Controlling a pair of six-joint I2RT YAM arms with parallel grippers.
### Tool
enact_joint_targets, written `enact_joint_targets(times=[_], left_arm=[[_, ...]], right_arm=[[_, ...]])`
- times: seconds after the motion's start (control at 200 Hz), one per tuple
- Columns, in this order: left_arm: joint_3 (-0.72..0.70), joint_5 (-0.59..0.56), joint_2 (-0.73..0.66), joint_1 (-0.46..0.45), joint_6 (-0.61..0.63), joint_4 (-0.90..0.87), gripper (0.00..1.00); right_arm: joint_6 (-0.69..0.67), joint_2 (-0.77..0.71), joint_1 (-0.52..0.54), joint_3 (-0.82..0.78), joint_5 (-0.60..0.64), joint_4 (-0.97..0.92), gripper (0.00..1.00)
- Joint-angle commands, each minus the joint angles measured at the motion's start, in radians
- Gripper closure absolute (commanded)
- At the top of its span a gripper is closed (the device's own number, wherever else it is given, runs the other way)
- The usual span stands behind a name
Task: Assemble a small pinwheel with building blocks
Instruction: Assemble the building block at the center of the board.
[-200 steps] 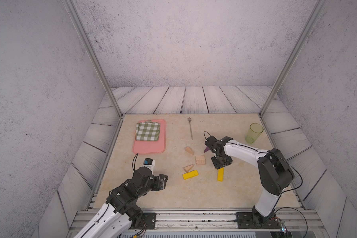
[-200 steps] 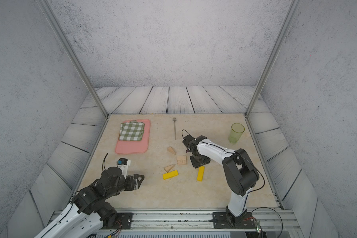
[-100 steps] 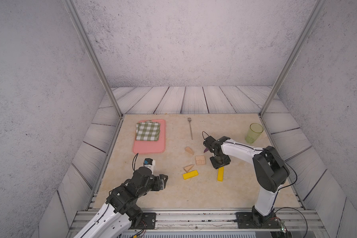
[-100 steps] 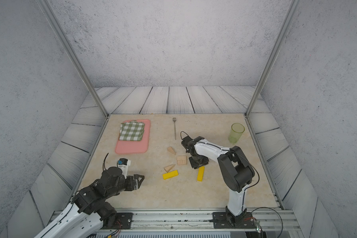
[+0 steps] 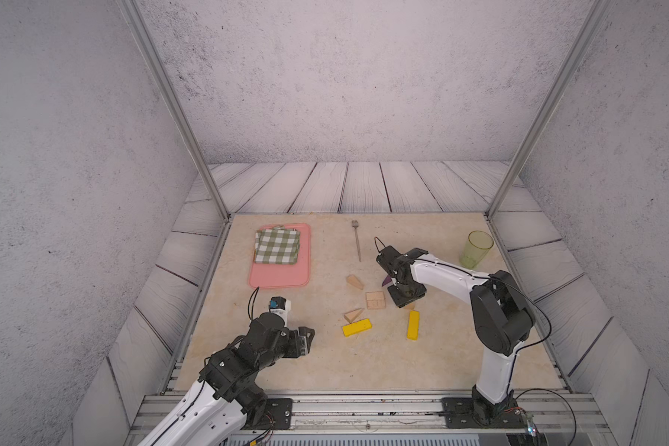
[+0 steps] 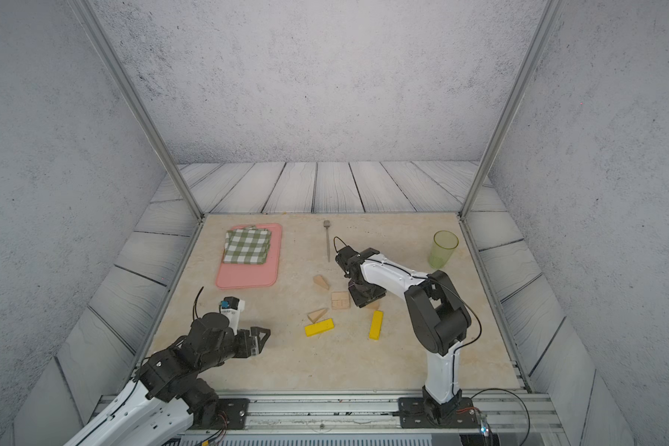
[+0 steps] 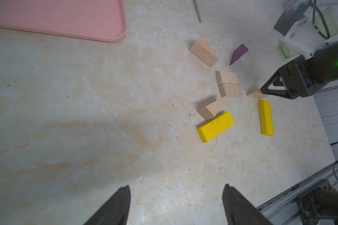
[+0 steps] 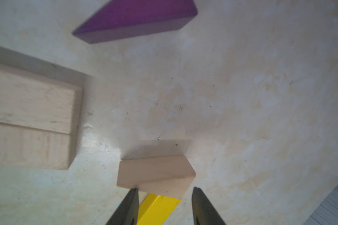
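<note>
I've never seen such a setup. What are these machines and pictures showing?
These are two robot arms with pincer-like grippers. Both top views look down at the table; each remaining picture comes from a camera on one arm's wrist. On the table lie blocks: two yellow bars, two pale rectangles side by side, wood wedges, a purple wedge; also a fork, a green cup and a checked cloth on a pink tray. The left gripper hangs open, empty. The right gripper has its jaws apart at another wood wedge, holding nothing.

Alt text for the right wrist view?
The right gripper, jaws apart, points at a pale-wood wedge on the table, a yellow bar showing between the jaws. Two side-by-side pale-wood rectangles and a purple wedge lie further off.
</note>
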Motion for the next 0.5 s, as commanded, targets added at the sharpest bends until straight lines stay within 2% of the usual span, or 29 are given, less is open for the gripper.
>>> enact_joint_targets(times=[0.0,0.305,0.49], left_arm=[[-0.009,-0.008,-0.004,0.005,-0.009,-0.013,0.19],[-0.008,-0.01,0.005,0.004,-0.009,-0.013,0.19],[-0.006,-0.009,0.01,0.006,-0.009,-0.013,0.19]], right_arm=[[-0.141,0.039,0.005,0.006,0.014,0.008,0.5],[-0.238,-0.03,0.004,-0.015,-0.1,0.061,0.49],[-0.275,-0.081,0.004,-0.049,-0.127,0.079,0.49]])
